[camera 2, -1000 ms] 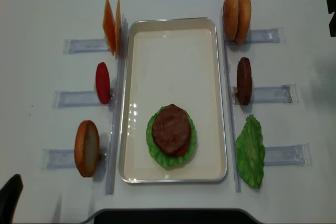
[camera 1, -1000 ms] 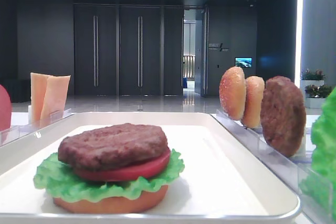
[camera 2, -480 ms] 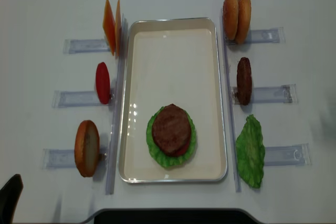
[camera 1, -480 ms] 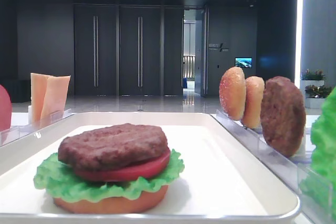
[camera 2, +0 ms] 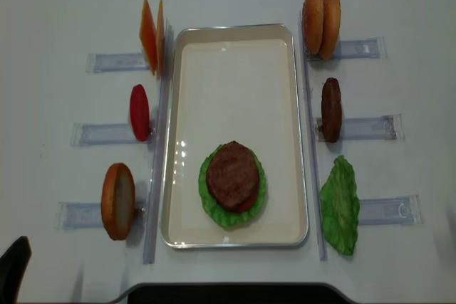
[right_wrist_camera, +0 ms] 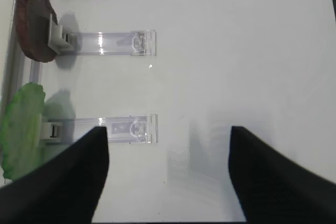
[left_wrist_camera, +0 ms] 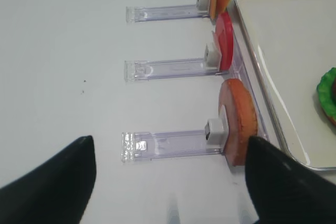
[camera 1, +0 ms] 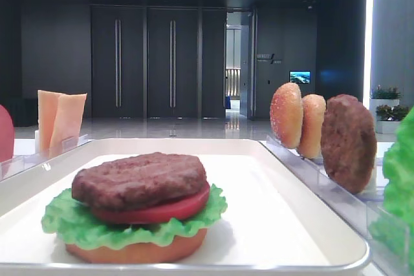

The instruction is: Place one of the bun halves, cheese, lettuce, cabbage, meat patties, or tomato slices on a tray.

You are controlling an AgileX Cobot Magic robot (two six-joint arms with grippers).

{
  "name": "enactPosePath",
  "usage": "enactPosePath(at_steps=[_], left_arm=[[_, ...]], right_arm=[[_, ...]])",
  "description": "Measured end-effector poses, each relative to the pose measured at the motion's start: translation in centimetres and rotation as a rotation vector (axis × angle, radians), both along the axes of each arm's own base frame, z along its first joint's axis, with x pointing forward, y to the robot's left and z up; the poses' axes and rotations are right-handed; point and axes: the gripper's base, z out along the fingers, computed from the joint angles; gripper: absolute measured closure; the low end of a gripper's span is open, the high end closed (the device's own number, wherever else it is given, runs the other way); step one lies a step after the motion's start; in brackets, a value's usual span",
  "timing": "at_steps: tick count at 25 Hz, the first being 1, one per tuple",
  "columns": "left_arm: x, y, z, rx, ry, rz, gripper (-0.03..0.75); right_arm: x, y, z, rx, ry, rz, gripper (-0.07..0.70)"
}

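Stack on tray (camera 2: 235, 48): bun half (camera 1: 139, 250), lettuce (camera 1: 71, 224), tomato slice (camera 1: 162, 210), meat patty (camera 2: 232, 174) on top, at near end.
Left gripper (left_wrist_camera: 168, 182): spread wide, holding nothing, over table by racked bun half (left_wrist_camera: 239, 121).
Right gripper (right_wrist_camera: 168, 177): part open, holding nothing, near racked lettuce leaf (right_wrist_camera: 18, 127).
Racks: 1 patty (camera 2: 330, 109), 3 bun halves, cheese (camera 2: 151, 35), tomato (camera 2: 140, 112).

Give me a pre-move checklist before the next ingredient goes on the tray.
1. Right claw open, holding nothing: ok.
2. Left claw open, holding nothing: ok.
3. Stack on the tray sits level, meat patty on top: ok.
4. Cheese upright in its rack: ok.
5. Bun half upright beside the tray: ok.
6. Which ingredient is next: cannot tell.
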Motion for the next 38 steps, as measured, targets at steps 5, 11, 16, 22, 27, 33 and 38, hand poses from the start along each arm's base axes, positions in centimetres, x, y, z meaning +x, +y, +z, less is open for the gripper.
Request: enactPosePath(at_steps=[5,11,16,22,27,33,38], left_arm=[[0.0,0.0,0.0,0.000,0.000,0.000,0.024],[0.0,0.0,0.0,0.000,0.000,0.000,0.024],[0.0,0.0,0.0,0.000,0.000,0.000,0.024],[0.0,0.0,0.0,0.000,0.000,0.000,0.024],[0.0,0.0,0.0,0.000,0.000,0.000,0.024],[0.0,0.0,0.0,0.000,0.000,0.000,0.024],[0.0,0.0,0.0,0.000,0.000,0.000,0.024]], right_arm=[[-2.6,0.1,-1.8,0.001,-0.085,-0.008,0.166],[-4.5,0.1,-4.7,0.029,-0.154,-0.044,0.166],[-6.0,0.1,-5.7,0.030,-0.262,-0.045,0.166],[-8.7,0.2,-5.3,0.029,-0.464,-0.043,0.166],[-9.6,0.2,-5.6,0.026,-0.489,-0.042,0.166],[-9.6,0.2,-6.6,0.026,-0.414,-0.034,0.166],[-9.6,0.2,-6.8,0.029,-0.405,-0.018,0.166]])
